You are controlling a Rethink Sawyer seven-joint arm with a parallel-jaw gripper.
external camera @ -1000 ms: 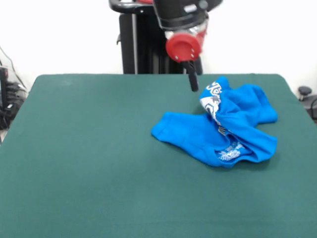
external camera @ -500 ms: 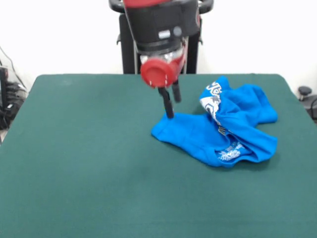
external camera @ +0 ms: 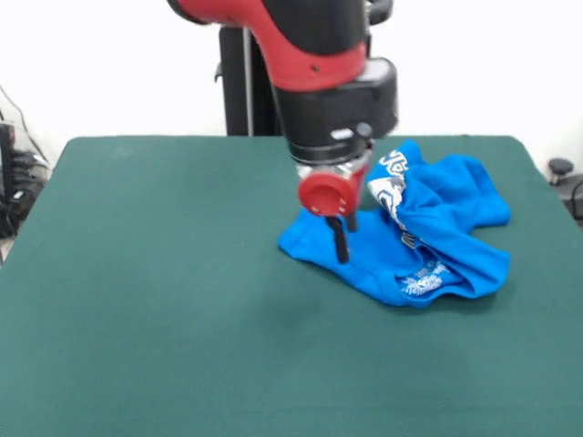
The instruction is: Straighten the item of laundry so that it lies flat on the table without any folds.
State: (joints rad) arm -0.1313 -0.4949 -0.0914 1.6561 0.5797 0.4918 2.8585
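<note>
Blue and crumpled, the item of laundry (external camera: 401,241) lay directly beneath the gripper (external camera: 342,244), whose grip I could not tell, its bulk trailing rightward.

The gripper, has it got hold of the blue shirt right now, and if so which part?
It cannot be told. The gripper is down at the flatter left part of the crumpled T-shirt, but no grasp is visible.
</note>
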